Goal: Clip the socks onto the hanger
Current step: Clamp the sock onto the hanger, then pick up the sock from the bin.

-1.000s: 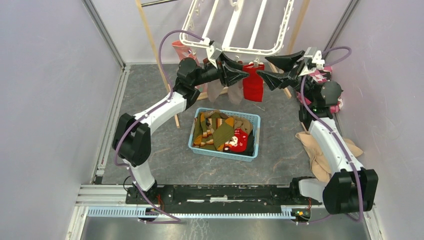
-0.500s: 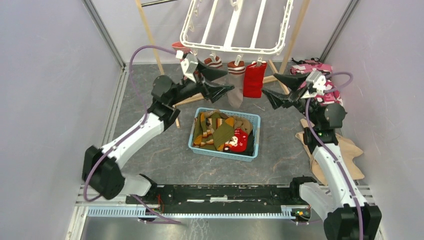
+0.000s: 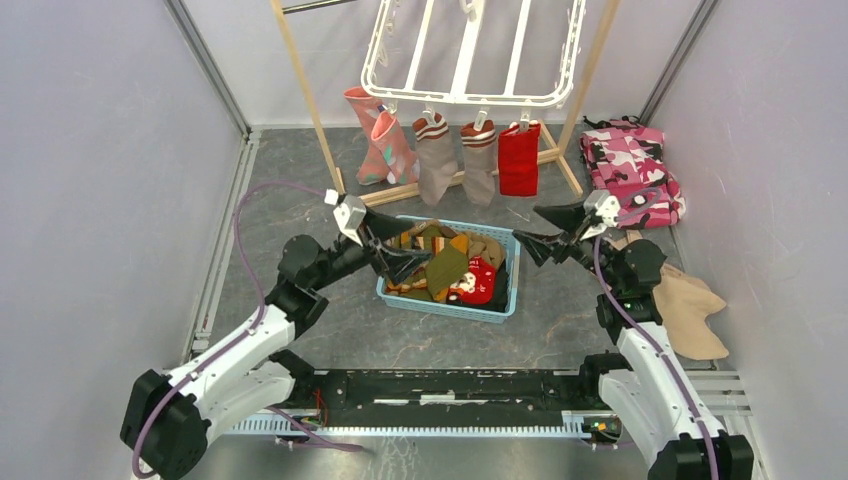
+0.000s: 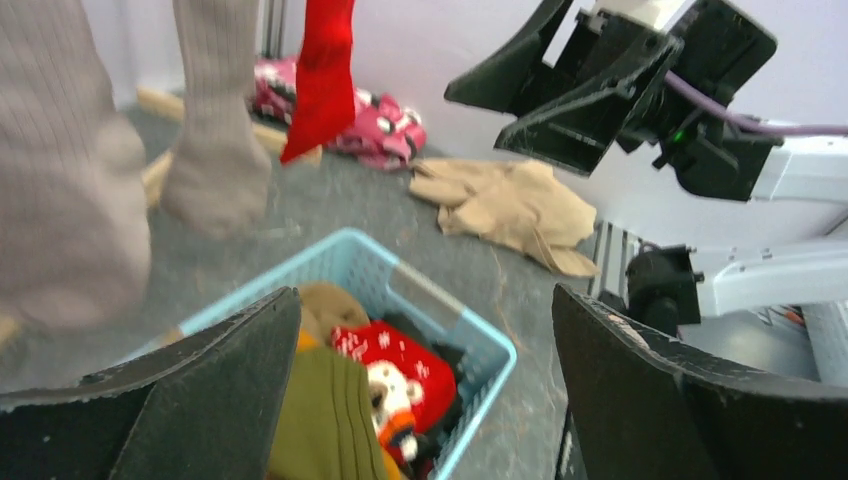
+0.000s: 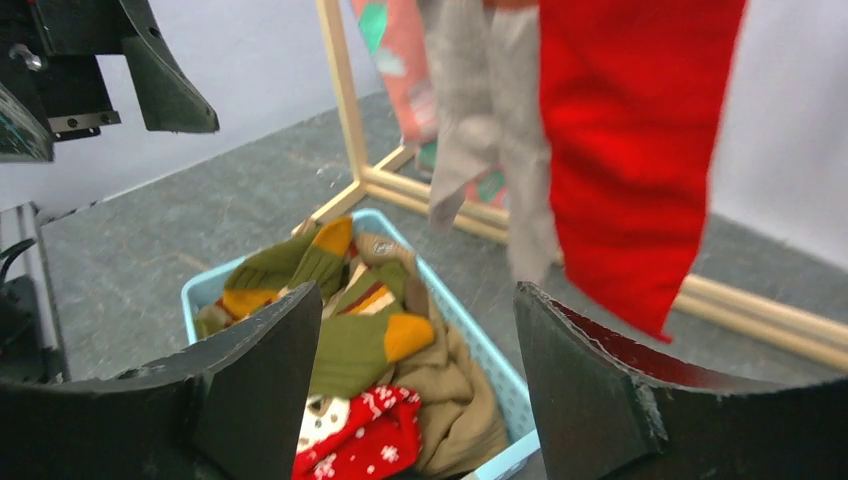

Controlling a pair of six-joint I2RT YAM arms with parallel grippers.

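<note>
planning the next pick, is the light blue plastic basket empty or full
Not empty: the light blue plastic basket holds a heap of olive, tan and red socks.

The hanger [image 3: 470, 99] is white, its socks [image 3: 478, 165] salmon-teal, striped-cuff grey-brown and red, the basket [image 3: 450, 305] light-blue.

free: above basket [image 3: 514, 268], floor [image 3: 450, 340] on its near side | blocked: far side, hanging socks [image 3: 437, 165], wooden stand [image 3: 303, 90]

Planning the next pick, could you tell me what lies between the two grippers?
In the top view, the light blue basket of loose socks lies between the left gripper and the right gripper, whose jaws stand open.
</note>
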